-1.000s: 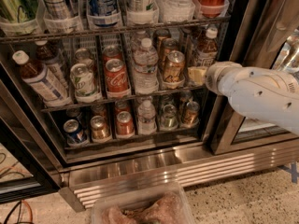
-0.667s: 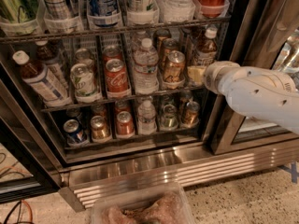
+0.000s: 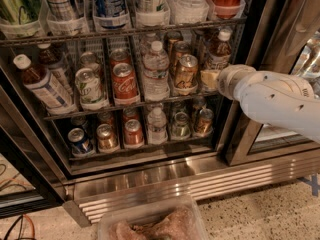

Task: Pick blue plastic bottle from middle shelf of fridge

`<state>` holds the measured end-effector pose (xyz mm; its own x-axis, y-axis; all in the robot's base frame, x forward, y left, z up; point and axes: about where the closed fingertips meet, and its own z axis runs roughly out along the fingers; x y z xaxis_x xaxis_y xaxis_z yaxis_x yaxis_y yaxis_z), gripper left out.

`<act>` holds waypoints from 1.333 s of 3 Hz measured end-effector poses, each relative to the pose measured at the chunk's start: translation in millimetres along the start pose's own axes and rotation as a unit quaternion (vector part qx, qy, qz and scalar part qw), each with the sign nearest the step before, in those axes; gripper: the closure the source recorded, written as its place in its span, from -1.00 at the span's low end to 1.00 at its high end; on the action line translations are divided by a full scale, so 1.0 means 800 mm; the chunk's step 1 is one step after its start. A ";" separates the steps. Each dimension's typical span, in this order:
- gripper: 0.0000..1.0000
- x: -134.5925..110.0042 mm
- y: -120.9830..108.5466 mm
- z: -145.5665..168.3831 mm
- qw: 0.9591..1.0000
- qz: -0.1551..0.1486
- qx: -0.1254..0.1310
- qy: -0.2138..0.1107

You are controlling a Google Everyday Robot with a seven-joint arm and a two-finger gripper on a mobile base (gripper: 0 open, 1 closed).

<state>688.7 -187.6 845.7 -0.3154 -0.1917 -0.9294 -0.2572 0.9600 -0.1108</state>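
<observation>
Two blue plastic bottles with white caps and amber drink stand on the middle shelf (image 3: 130, 105) of the fridge (image 3: 200, 181). One leans at the far left (image 3: 44, 85). The other stands at the far right (image 3: 218, 54). My gripper (image 3: 210, 79) is at the end of a white arm that comes in from the right. It is at the right end of the middle shelf, right at the lower part of the right bottle, whose base it hides.
A clear ribbed water bottle (image 3: 156, 71), a red cola can (image 3: 124, 81) and other cans fill the middle shelf. Short cans stand on the lowest tier (image 3: 132, 134). A clear plastic tub (image 3: 150, 223) lies on the floor in front. The right glass door (image 3: 292, 29) stands behind the arm.
</observation>
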 end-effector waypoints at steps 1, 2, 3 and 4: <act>-0.18 -0.006 -0.002 0.005 1.000 0.003 0.004 -0.007; -0.18 -0.018 0.000 0.018 1.000 0.007 0.009 -0.019; -0.18 -0.031 0.015 0.038 0.999 0.014 0.018 -0.035; -0.18 -0.032 0.019 0.040 0.999 0.014 0.020 -0.036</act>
<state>722.0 -161.7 857.0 -0.2543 -0.1503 -0.9554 -0.2121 0.9725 -0.0965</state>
